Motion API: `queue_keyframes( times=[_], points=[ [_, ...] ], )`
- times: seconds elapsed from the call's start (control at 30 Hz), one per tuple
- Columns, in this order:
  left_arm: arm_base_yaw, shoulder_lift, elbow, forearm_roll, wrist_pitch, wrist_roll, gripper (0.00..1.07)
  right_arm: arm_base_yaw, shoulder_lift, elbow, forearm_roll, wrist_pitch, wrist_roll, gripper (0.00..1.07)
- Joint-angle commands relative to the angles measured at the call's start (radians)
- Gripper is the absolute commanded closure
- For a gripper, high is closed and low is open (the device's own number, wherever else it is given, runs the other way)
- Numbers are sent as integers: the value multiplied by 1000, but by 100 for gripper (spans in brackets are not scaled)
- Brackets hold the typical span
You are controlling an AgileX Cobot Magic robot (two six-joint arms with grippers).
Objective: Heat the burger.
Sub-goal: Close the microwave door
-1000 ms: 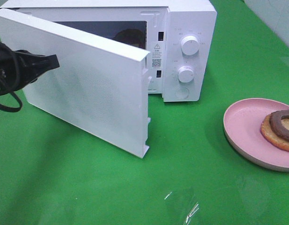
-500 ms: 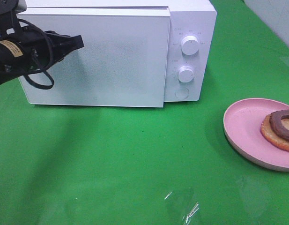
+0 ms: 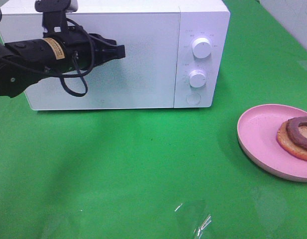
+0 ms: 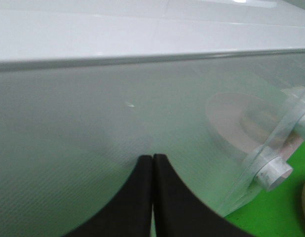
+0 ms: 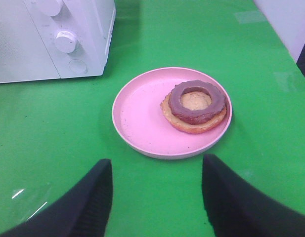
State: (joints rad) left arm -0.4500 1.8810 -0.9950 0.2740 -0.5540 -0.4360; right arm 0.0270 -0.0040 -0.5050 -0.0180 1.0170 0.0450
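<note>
The burger is hidden; no view shows it. The white microwave (image 3: 143, 30) stands at the back of the green table with its door (image 3: 143, 74) shut flat. My left gripper (image 3: 122, 51) is shut, and its black fingertips (image 4: 142, 168) press together against the door's front (image 4: 93, 118). My right gripper (image 5: 156, 159) is open and holds nothing. It hovers above the table just short of the pink plate (image 5: 137, 118), and it does not appear in the exterior high view.
The pink plate (image 3: 257, 134) at the right edge carries a flat tan disc with a dark brown ring (image 3: 298, 137), seen also as the disc (image 5: 196, 104). Two knobs (image 3: 201, 48) (image 3: 197, 78) and a round button (image 3: 193, 98) sit on the microwave's right panel. A microwave corner (image 5: 88, 44) shows near the plate.
The microwave door swung from partly open to fully shut. My left arm moved right across the door front with its fingers against it. The plate and the right gripper stayed put.
</note>
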Motion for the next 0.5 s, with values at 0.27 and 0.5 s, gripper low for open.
queue_keyframes(
  times=[0.27,0.5],
  points=[
    [33,28,-108,124,-63,-208,106,3,-26,4,-3,-11,7,56],
    [33,19,-107,580,-63,-528,106,3,-26,4,-3,-11,7,56]
  ],
)
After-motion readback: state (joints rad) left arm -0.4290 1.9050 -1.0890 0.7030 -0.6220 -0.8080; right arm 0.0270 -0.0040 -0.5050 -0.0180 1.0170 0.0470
